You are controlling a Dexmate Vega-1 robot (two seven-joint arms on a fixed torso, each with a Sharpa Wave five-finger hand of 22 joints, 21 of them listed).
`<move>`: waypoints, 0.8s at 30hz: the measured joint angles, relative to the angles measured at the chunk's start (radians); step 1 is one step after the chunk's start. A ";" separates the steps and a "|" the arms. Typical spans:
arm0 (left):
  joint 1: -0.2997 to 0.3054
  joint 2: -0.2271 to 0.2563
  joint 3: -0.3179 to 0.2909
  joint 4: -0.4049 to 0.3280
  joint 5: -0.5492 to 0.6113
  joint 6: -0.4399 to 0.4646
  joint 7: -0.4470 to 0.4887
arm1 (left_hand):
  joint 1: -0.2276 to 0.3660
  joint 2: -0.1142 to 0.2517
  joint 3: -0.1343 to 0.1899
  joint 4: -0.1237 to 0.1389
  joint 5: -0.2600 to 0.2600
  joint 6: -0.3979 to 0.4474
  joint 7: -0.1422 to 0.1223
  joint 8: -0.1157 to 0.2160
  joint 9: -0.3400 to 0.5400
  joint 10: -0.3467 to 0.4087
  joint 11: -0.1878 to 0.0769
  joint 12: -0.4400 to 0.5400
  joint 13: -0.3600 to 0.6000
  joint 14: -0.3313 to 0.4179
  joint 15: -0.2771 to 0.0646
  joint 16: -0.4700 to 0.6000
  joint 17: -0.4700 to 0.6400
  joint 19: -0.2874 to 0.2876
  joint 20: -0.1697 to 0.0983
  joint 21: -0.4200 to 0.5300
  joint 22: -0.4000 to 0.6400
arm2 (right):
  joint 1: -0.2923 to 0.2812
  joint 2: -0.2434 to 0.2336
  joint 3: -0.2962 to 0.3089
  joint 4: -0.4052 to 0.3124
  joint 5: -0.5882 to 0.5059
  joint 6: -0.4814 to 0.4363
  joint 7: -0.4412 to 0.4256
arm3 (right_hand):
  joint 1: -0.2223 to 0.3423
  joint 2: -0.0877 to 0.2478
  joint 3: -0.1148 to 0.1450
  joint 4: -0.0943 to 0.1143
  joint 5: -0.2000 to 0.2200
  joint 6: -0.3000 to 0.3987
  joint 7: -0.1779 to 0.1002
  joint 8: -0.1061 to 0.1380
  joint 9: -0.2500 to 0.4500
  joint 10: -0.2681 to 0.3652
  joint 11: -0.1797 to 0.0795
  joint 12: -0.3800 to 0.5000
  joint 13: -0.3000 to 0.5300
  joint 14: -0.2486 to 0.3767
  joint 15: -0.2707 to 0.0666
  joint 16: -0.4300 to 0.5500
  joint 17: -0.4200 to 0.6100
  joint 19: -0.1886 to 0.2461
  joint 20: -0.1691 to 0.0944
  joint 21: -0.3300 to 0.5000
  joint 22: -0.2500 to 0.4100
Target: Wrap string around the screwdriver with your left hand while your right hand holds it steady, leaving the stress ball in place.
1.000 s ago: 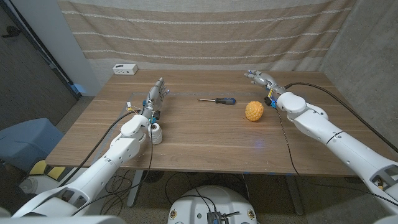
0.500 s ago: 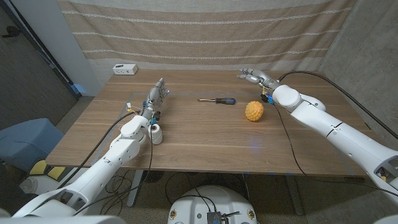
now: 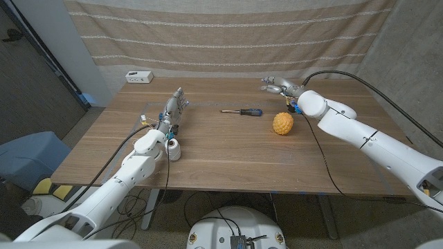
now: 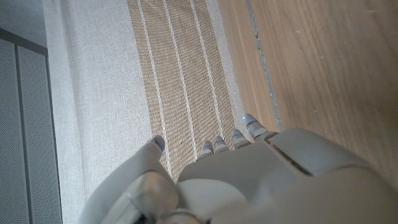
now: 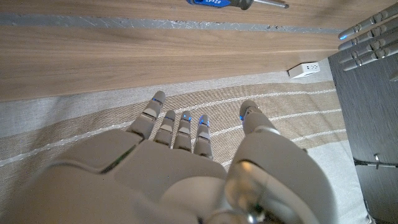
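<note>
The screwdriver (image 3: pixel 241 112) lies on the table (image 3: pixel 228 155) near the orange stress ball (image 3: pixel 282 124), so the empty, spread right hand (image 3: pixel 277 86) should come down on its handle gently, while the empty left hand (image 3: pixel 174 105) waits by the string spool (image 3: pixel 173 148).

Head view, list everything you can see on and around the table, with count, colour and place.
screwdriver: one, blue and black handle with metal shaft, lying at the table's middle toward the far side
stress ball: one, orange, just right of the screwdriver, apart from it
string spool: one, white, beside the left forearm
power strip: one, white, far left corner
table: one, brown wood
curtain: one, beige with pale stripes, behind the table
left hand: one, grey, empty, fingers apart, left of the screwdriver
right hand: one, grey, empty, fingers spread, beyond the stress ball
</note>
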 measured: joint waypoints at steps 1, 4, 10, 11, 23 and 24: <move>0.002 0.001 0.000 -0.003 -0.001 0.001 0.002 | 0.000 0.000 0.000 0.000 0.000 0.000 0.000 0.000 0.000 -0.002 0.002 0.000 0.000 0.000 0.000 0.000 0.000 0.000 0.000 0.000 0.000 | 0.010 0.000 -0.014 -0.012 -0.017 -0.015 0.008 | 0.000 0.000 0.000 0.000 0.000 0.002 -0.002 0.000 0.000 0.002 -0.002 0.000 0.000 0.003 0.000 0.000 0.000 0.003 0.004 0.000 0.000; 0.006 0.003 -0.001 -0.008 -0.002 0.003 0.004 | 0.000 0.000 0.000 0.000 0.000 -0.004 0.004 0.000 0.000 -0.003 0.008 0.000 0.000 0.000 0.000 0.000 0.000 0.000 0.000 0.000 0.000 | 0.021 -0.001 -0.036 -0.026 -0.053 -0.041 0.025 | 0.007 0.007 0.004 -0.004 0.000 0.002 -0.002 0.000 0.000 0.009 -0.009 0.000 0.000 0.010 -0.007 0.000 0.000 0.009 0.001 0.000 0.000; 0.016 0.010 -0.003 -0.022 -0.003 0.008 0.007 | 0.000 0.000 0.000 0.000 0.000 -0.005 0.005 0.000 0.000 0.000 0.058 0.000 0.005 -0.005 0.020 0.000 0.000 -0.005 0.016 0.000 0.004 | 0.054 0.006 -0.089 -0.051 -0.143 -0.104 0.076 | 0.025 0.009 0.008 -0.008 0.000 0.023 -0.009 0.000 0.005 0.039 -0.014 0.008 0.000 0.041 -0.023 0.010 0.000 0.032 0.000 0.008 0.000; 0.018 0.012 -0.004 -0.025 -0.004 0.009 0.007 | 0.000 0.000 0.000 0.000 0.000 -0.002 0.009 0.000 0.000 0.000 0.061 0.000 0.005 -0.005 0.020 0.000 0.000 -0.005 0.016 0.000 0.005 | 0.059 0.008 -0.096 -0.053 -0.156 -0.112 0.085 | 0.025 0.009 0.008 -0.008 0.000 0.023 -0.009 0.000 0.005 0.040 -0.015 0.008 0.000 0.041 -0.023 0.011 0.000 0.032 0.000 0.008 0.000; 0.035 0.024 -0.009 -0.044 -0.006 0.014 0.012 | 0.000 0.000 0.000 0.000 0.000 0.000 0.011 0.000 0.000 0.000 0.097 0.000 0.005 -0.009 0.045 0.005 0.000 -0.005 0.038 -0.008 0.005 | 0.111 0.041 -0.172 -0.058 -0.282 -0.174 0.177 | 0.038 0.015 0.012 -0.013 0.000 0.043 -0.007 0.000 0.005 0.055 -0.020 0.008 0.000 0.069 -0.033 0.015 0.005 0.051 -0.009 0.015 0.000; 0.036 0.025 -0.010 -0.045 -0.006 0.014 0.012 | 0.000 0.000 0.000 0.000 0.000 0.000 0.011 0.000 0.000 0.000 0.097 0.000 0.005 -0.009 0.045 0.005 0.000 -0.005 0.038 -0.008 0.005 | 0.111 0.041 -0.172 -0.058 -0.294 -0.178 0.186 | 0.038 0.015 0.012 -0.013 0.000 0.046 -0.011 0.000 0.005 0.055 -0.020 0.008 0.000 0.070 -0.034 0.015 0.005 0.051 -0.009 0.015 0.000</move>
